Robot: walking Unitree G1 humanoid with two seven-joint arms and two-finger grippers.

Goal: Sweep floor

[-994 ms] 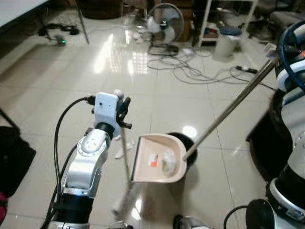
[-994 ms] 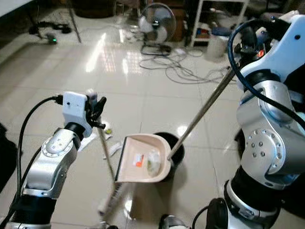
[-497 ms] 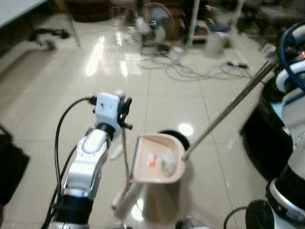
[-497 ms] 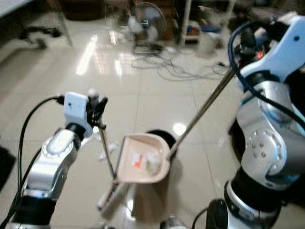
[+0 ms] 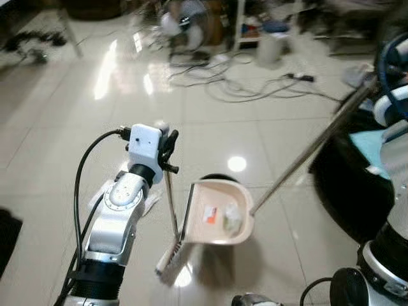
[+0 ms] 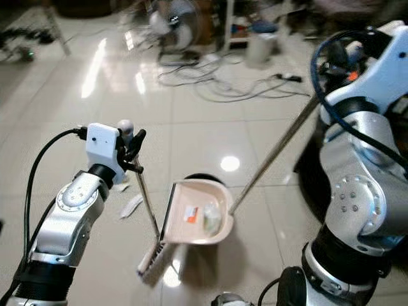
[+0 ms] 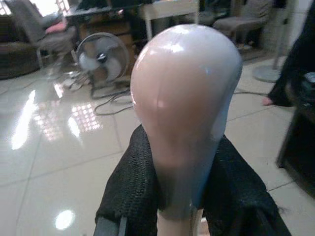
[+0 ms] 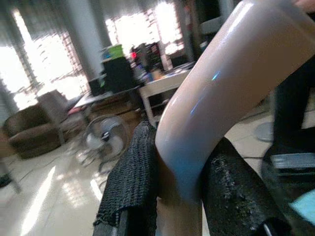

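My left gripper [image 5: 167, 145] is shut on the top of a thin broom handle [image 5: 171, 203]; its pale rounded knob [image 7: 183, 98] sits between the black fingers [image 7: 133, 191]. The broom's brush head [image 5: 171, 258] rests on the tiles beside a beige dustpan [image 5: 217, 214] that carries a few scraps of litter [image 5: 231, 218]. The dustpan's long metal handle [image 5: 312, 148] slants up to my right gripper [image 6: 347, 54], which is shut on its pale grip [image 8: 216, 93]. A black bin [image 6: 199, 179] peeks out behind the dustpan. White paper scraps [image 6: 131, 205] lie on the floor left of the broom.
Shiny beige tiles stretch ahead. A standing fan [image 5: 185, 25], tangled cables [image 5: 242, 83] and a white bucket [image 5: 270, 48] sit at the far side. A dark object [image 5: 347, 185] stands on the floor at right.
The camera view has swung, shifting the whole scene. The dustpan's tilt is about unchanged and the broom's brush head now sits against its left edge. Both grips unchanged.
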